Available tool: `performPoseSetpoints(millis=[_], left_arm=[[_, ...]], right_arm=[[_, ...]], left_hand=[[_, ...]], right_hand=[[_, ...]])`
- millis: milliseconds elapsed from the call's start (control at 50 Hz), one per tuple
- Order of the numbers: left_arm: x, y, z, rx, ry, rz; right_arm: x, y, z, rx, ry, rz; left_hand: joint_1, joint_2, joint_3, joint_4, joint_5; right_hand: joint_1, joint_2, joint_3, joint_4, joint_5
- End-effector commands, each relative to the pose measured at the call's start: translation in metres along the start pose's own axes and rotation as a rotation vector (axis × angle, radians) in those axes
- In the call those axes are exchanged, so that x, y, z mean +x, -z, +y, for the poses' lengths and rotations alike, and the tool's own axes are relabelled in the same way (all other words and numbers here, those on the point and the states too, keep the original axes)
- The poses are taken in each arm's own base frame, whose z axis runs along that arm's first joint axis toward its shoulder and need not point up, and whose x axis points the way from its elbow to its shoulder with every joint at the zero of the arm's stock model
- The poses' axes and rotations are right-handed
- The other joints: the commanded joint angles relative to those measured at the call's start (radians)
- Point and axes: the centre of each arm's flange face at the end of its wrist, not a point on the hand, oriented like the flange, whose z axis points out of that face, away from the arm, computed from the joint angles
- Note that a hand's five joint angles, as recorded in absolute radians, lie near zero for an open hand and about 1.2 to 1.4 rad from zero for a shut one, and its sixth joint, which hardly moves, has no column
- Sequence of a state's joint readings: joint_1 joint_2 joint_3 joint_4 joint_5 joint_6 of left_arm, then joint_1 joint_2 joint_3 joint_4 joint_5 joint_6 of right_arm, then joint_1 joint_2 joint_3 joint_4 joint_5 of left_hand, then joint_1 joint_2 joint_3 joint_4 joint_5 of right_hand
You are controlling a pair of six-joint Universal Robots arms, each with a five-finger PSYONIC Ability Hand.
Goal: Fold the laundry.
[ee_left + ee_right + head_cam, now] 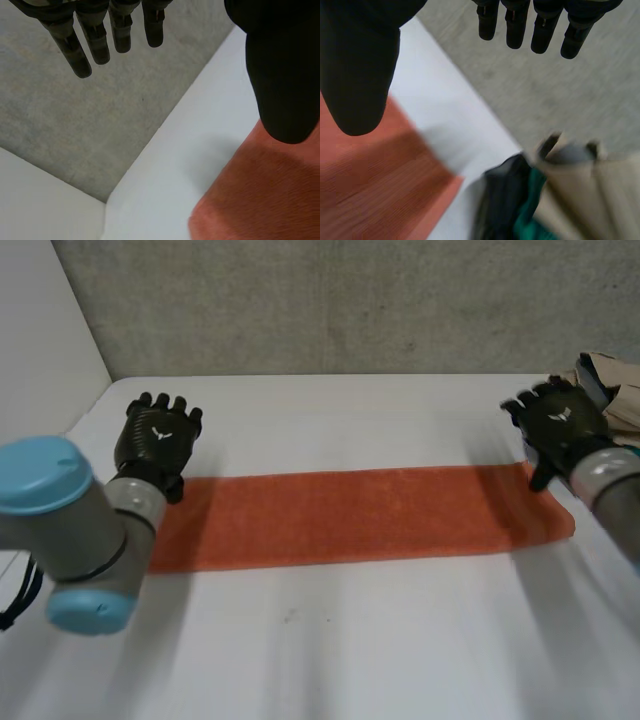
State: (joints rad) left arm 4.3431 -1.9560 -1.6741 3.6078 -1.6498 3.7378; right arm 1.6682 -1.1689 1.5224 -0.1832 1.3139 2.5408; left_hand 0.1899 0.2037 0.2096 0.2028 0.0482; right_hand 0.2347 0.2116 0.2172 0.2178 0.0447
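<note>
Though cut off at far right, looks like a heap of beige, black and green garments (612, 390). Flat on white desk (330, 640): long fuzzy orange-red cloth strip (350, 515), long axis left to right. At its far corners, left hand (155, 440) and right hand (555, 425), fingers straight, gripping nothing.

The cloth (360, 515) is plain orange-red, unpatterned; the table (330, 640) is white and the wall (350, 310) mottled grey. The left hand (157, 440) and right hand (558, 425) are black, the left arm (85, 530) grey with a light-blue cap. The laundry heap (590, 190) is beige, with what seem black and teal-green pieces.
</note>
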Motion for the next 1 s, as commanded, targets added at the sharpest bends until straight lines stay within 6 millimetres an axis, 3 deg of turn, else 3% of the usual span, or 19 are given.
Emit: performPoseSetpoints(millis=[20, 60, 280, 360, 380, 400, 600, 680, 800, 900, 960, 1000], left_arm=[[0.001, 0.031, -0.007, 0.017, 0.178, 0.053], [0.002, 0.033, -0.007, 0.016, 0.187, 0.059], [0.006, 0.033, -0.005, 0.015, 0.188, 0.067], [0.007, 0.034, -0.004, 0.011, 0.188, 0.069], [0.007, 0.034, -0.004, 0.009, 0.188, 0.068], [0.007, 0.034, -0.004, 0.009, 0.188, 0.068], [0.006, 0.035, -0.007, 0.017, 0.188, 0.067], [0.002, 0.037, -0.01, 0.027, 0.189, 0.06], [0.001, 0.04, -0.013, 0.034, 0.189, 0.06], [0.0, 0.042, -0.014, 0.039, 0.19, 0.057], [-0.001, 0.042, -0.016, 0.042, 0.19, 0.053], [-0.003, 0.043, -0.018, 0.052, 0.191, 0.048]], right_arm=[[0.011, 0.021, 0.034, -0.193, -0.094, -0.093], [0.011, 0.022, 0.043, -0.212, -0.105, -0.097], [-0.002, 0.003, 0.081, -0.231, -0.06, -0.097], [-0.007, -0.001, 0.091, -0.248, -0.062, -0.11], [-0.006, -0.004, 0.093, -0.244, -0.057, -0.101], [-0.003, -0.005, 0.093, -0.241, -0.053, -0.087], [0.031, 0.002, 0.112, -0.337, -0.022, 0.1], [0.065, 0.021, 0.12, -0.405, 0.095, 0.178], [0.095, 0.034, 0.132, -0.494, 0.234, 0.248], [0.098, 0.032, 0.117, -0.458, 0.258, 0.275], [0.081, 0.024, 0.076, -0.312, 0.265, 0.271], [0.058, 0.017, 0.047, -0.193, 0.248, 0.244]], left_hand=[[-0.015, -0.029, -0.035, -0.028, -0.048], [-0.015, -0.029, -0.035, -0.028, -0.048], [-0.015, -0.029, -0.035, -0.028, -0.048], [-0.015, -0.029, -0.035, -0.028, -0.048], [-0.015, -0.029, -0.035, -0.028, -0.048], [-0.015, -0.029, -0.035, -0.028, -0.048], [-0.015, -0.029, -0.035, -0.028, -0.048], [-0.015, -0.029, -0.035, -0.028, -0.048], [-0.015, -0.029, -0.035, -0.028, -0.048], [-0.015, -0.029, -0.035, -0.028, -0.048], [-0.015, -0.029, -0.035, -0.028, -0.048], [-0.015, -0.029, -0.035, -0.028, -0.048]], right_hand=[[0.076, 0.099, 0.093, 0.093, 0.091], [0.176, 0.199, 0.193, 0.193, 0.191], [0.267, 0.29, 0.284, 0.284, 0.282], [0.493, 0.516, 0.51, 0.509, 0.508], [0.923, 0.946, 0.941, 0.94, 0.939], [1.159, 1.182, 1.177, 1.176, 1.175], [1.162, 1.185, 1.179, 1.178, 1.177], [1.162, 1.185, 1.179, 1.178, 1.177], [1.162, 1.185, 1.179, 1.178, 1.177], [1.162, 1.185, 1.179, 1.178, 1.177], [1.162, 1.185, 1.179, 1.178, 1.177], [1.162, 1.185, 1.179, 1.178, 1.177]])
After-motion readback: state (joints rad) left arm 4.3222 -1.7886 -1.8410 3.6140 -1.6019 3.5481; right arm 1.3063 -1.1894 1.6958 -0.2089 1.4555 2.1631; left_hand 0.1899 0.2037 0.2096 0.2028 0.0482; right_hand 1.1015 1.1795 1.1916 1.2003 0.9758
